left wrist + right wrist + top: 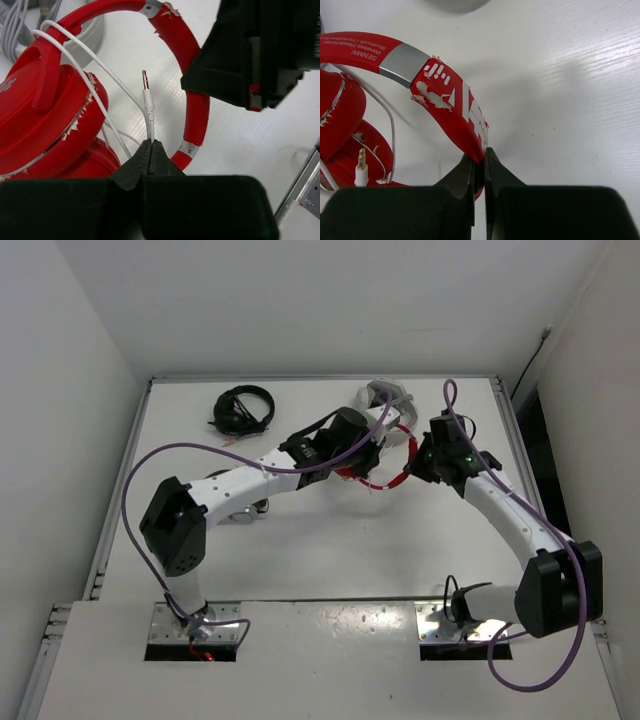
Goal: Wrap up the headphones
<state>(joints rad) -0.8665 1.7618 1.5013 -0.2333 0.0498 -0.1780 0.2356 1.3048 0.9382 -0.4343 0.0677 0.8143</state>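
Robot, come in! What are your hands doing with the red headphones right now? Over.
Left gripper shut on white cable. Right gripper shut on red headband. Grey headset close behind headphones.

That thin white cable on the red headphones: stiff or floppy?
Likely floppy: the white cable drapes in loose loops over the earcup. The short end by the plug stands straight above the left gripper pinching it, so probably stiffer there.
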